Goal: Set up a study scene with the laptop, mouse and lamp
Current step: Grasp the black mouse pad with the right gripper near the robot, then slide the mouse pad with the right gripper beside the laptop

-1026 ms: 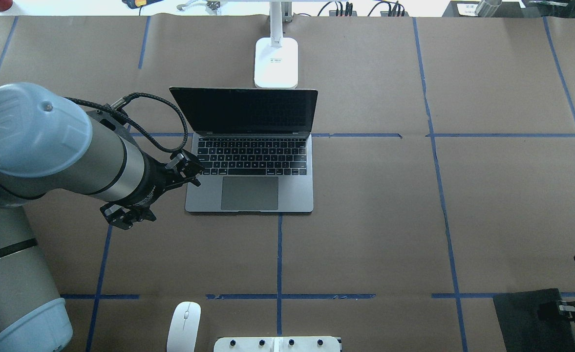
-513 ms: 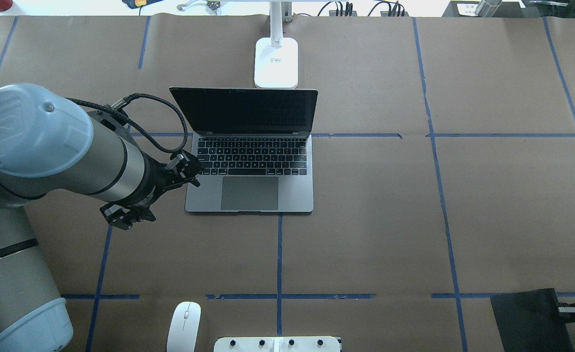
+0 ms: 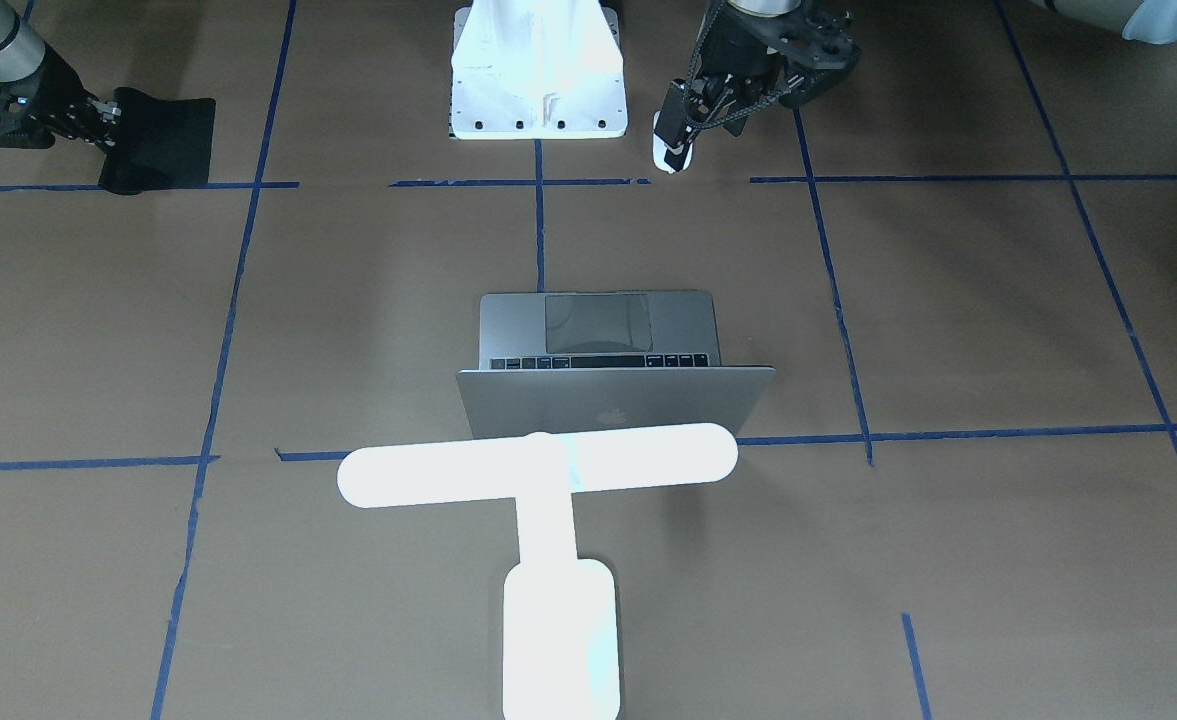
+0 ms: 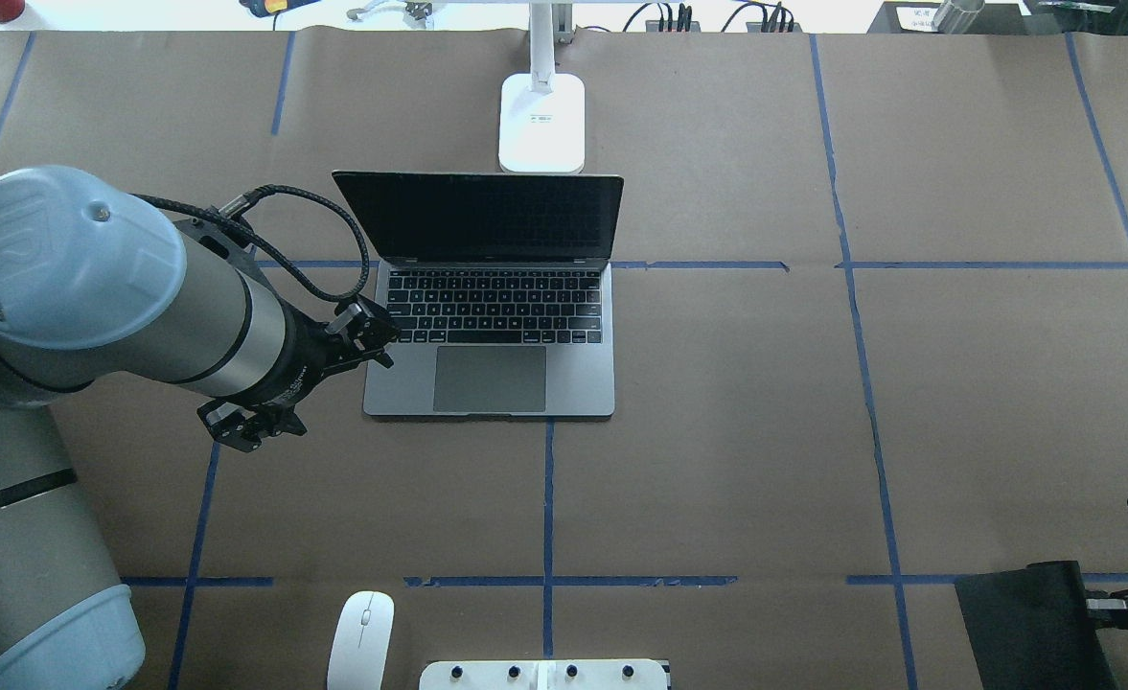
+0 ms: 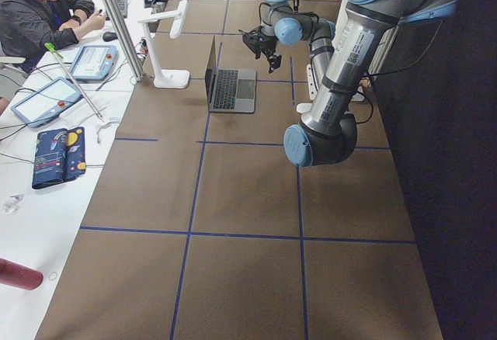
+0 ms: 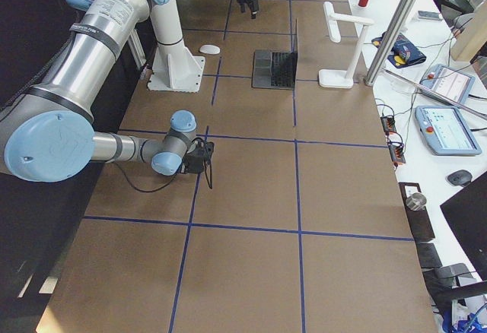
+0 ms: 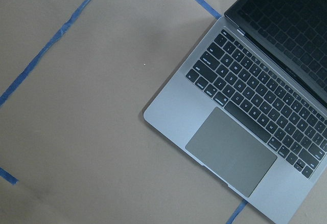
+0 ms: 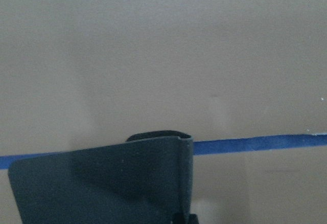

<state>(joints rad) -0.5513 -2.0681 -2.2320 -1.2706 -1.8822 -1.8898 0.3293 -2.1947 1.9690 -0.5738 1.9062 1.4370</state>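
The laptop (image 4: 573, 374) (image 3: 688, 325) (image 7: 168, 111) stands open at mid-table, screen dark. The lit lamp (image 3: 538, 470) stands just behind it, its base (image 4: 541, 120) on the paper. The white mouse (image 4: 360, 637) lies at the near edge, left of the pedestal; in the front view (image 3: 670, 156) a finger partly hides it. My left gripper (image 4: 310, 393) (image 3: 748, 95) hovers open and empty above the paper by the laptop's left side. My right gripper (image 4: 1115, 609) (image 3: 98, 120) is shut on the edge of a black mat (image 4: 1024, 623) (image 8: 102, 183) at the near right.
The white bolted pedestal plate (image 4: 544, 674) (image 3: 538, 70) sits at the near middle edge. Blue tape lines (image 4: 547, 498) grid the brown paper. An operator (image 5: 39, 14) sits at a side desk with tablets and cables beyond the table's far edge.
My right gripper has shut on the black mat's edge, and the mat has barely moved. The left arm has barely moved.
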